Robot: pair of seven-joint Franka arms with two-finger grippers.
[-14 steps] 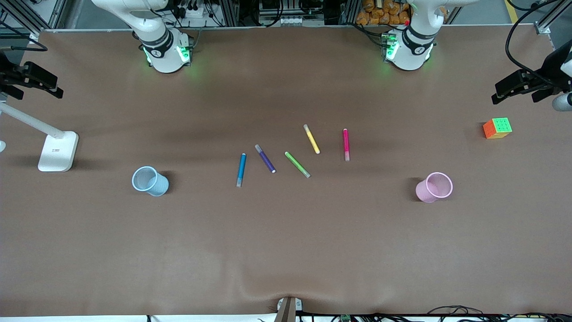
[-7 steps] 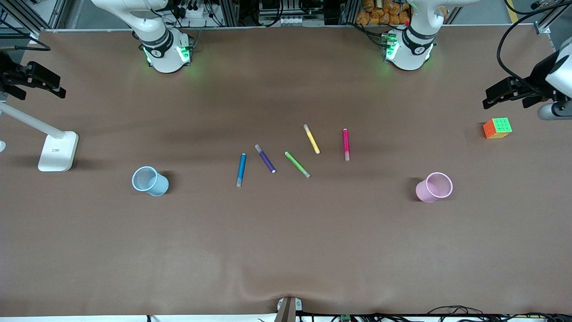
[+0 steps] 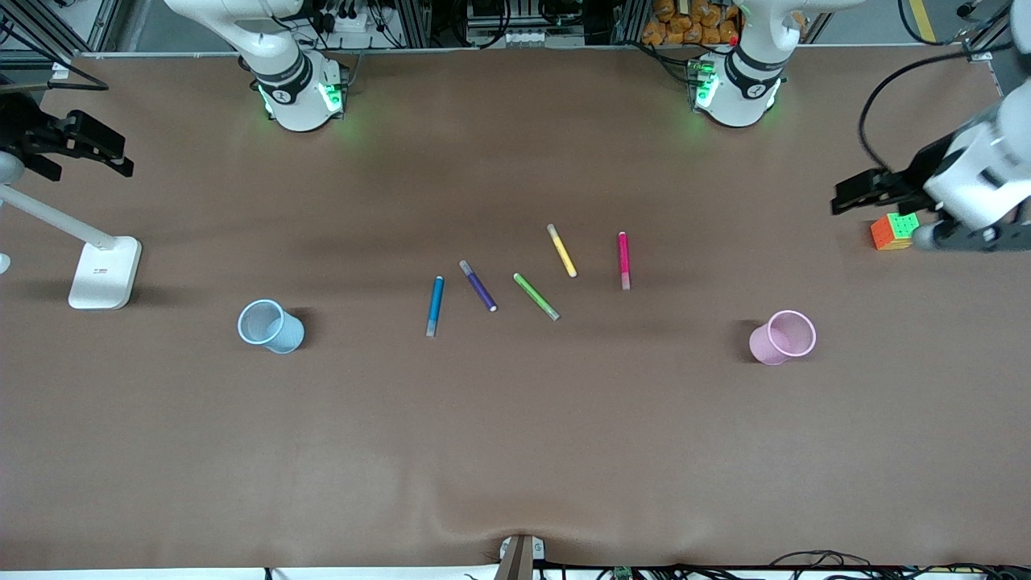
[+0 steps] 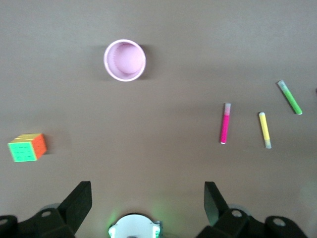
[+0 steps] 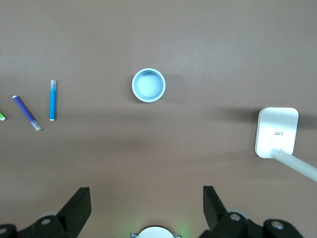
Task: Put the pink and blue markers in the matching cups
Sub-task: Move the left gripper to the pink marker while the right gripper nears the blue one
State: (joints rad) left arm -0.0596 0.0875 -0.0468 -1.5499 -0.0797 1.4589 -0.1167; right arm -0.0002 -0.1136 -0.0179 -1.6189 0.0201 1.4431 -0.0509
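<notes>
So far nothing is placed, as we read the front view: the pink marker (image 3: 623, 259) and blue marker (image 3: 435, 305) both lie flat mid-worktop among the purple marker (image 3: 478, 285), green marker (image 3: 536, 296) and yellow marker (image 3: 561, 250), while the pink cup (image 3: 782, 337) toward the left arm's end and the blue cup (image 3: 270, 325) toward the right arm's end stand empty. The left pincer (image 3: 854, 193) hangs over the worktop by the puzzle cube (image 3: 896, 231); the right pincer (image 3: 101, 147) hangs above the white lamp base (image 3: 105, 272). In the left wrist view our left pincer (image 4: 147, 201) is spread wide and holds nothing. The right wrist view shows the right pincer (image 5: 146, 206) equally wide and empty. Both pick-ups and both drops remain, we judge.
</notes>
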